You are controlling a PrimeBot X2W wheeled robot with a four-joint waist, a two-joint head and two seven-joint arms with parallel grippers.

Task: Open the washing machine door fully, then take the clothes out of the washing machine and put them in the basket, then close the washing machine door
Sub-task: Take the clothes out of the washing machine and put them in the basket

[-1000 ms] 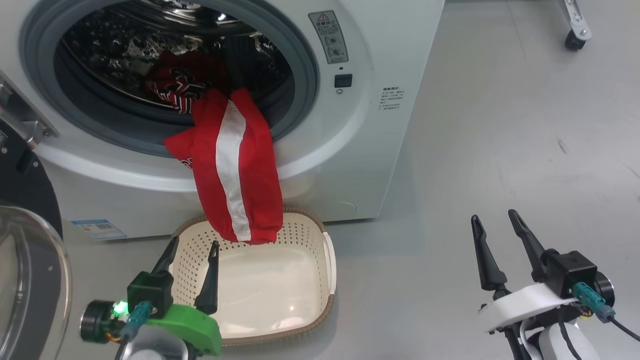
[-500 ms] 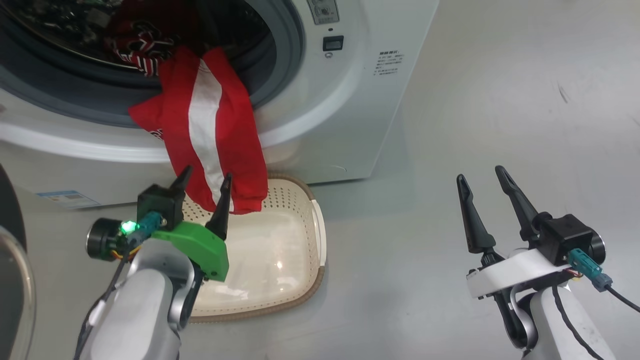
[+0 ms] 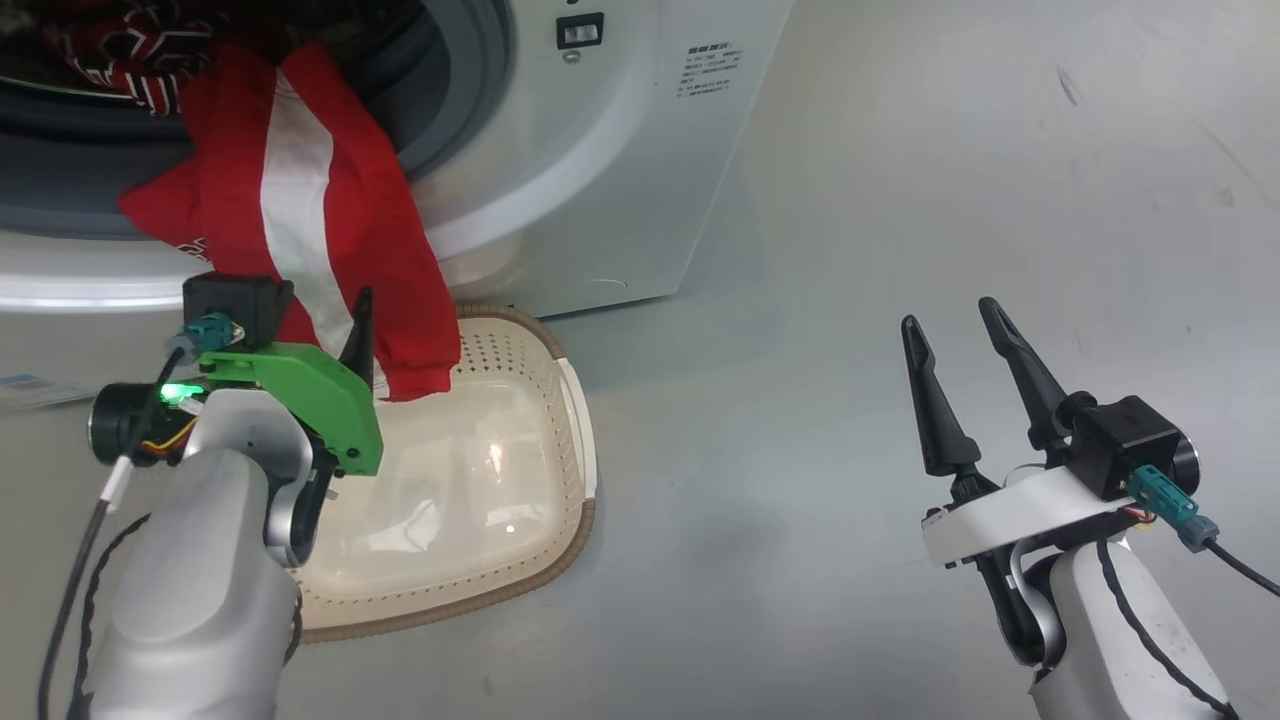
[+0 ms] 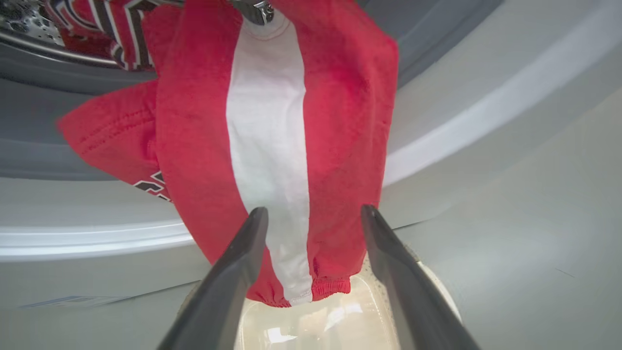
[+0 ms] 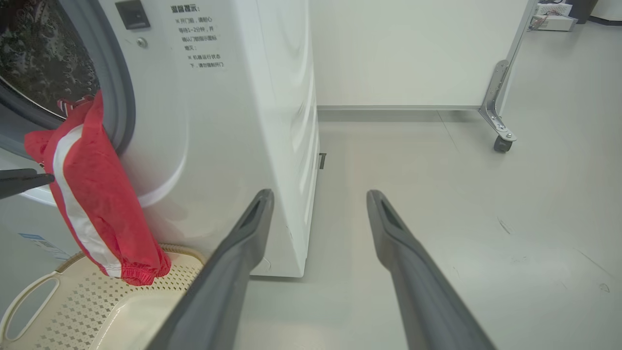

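Two grippers, both with their fingers spread wide.

Head view.
- Washing machine [image 3: 600, 180]: white, drum mouth at upper left, grey seal.
- Red garment [image 3: 330, 200]: white stripe; hangs out of the drum mouth over the seal, cuffed end above the basket [image 3: 575, 430].
- Jersey [image 3: 130, 60]: red, dark-and-white trim, inside the drum.
- Basket: cream, perforated, brown rim, on the floor [image 3: 900, 150] just before the machine's front.
- Left gripper [image 3: 315, 305]: raised before the garment's lower half.
- Right gripper [image 3: 948, 312]: well apart, over bare floor.

Left wrist view. Fingers on either side of the white stripe, tips before the cloth; contact cannot be told. Basket below the cuff.

Right wrist view. Fingers point past the machine's front corner. Cuff hangs over the basket's perforated end. Wheeled frame leg [image 5: 500, 131]: far right.
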